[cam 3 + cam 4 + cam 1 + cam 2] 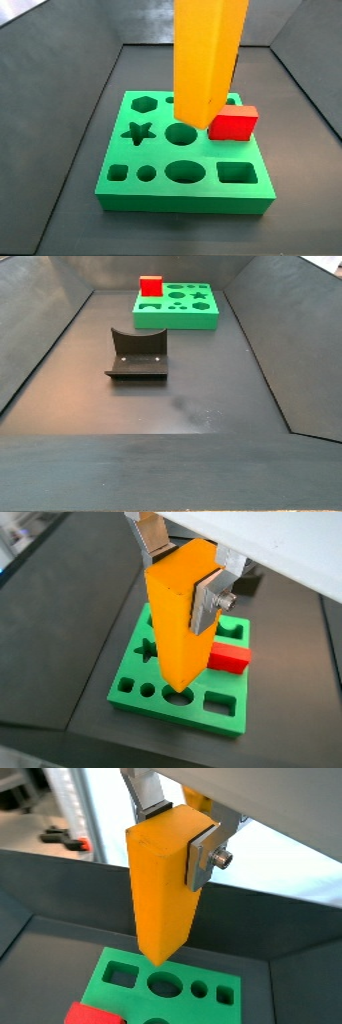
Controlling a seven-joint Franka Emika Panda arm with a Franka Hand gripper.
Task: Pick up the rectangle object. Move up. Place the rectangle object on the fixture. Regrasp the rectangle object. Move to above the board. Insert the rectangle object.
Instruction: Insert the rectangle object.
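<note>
**Orange block held upright above the green board**

A dark, matte tray floor (201, 396) with sloping grey walls holds everything. At its far end in a side view lies the board (178, 314), a thick, bright green square slab with smooth, slightly glossy faces. Cut-outs pierce its top: a star, a hexagon, several circles and an oval, and square holes, seen clearly in a side view (187, 170).

The rectangle object (179, 617) is a long, smooth, plain orange-yellow bar with crisp edges. It hangs upright over the board, its lower end above the holes and not touching the slab in a wrist view (158, 893). In a side view (209, 60) it appears as a tall column in front of the board's middle, running out of the top of the picture.

The fixture (138, 356), a dark L-shaped bracket on a flat base plate with a curved notch in its upright wall, stands on the floor nearer the camera, well apart from the board.

A small red cube (233, 124) sits on the board near one edge.

The gripper (185, 574) is clamped on the top of the orange bar; its flat silver plate fingers (207, 853) press both sides, one showing a round bolt head.
</note>
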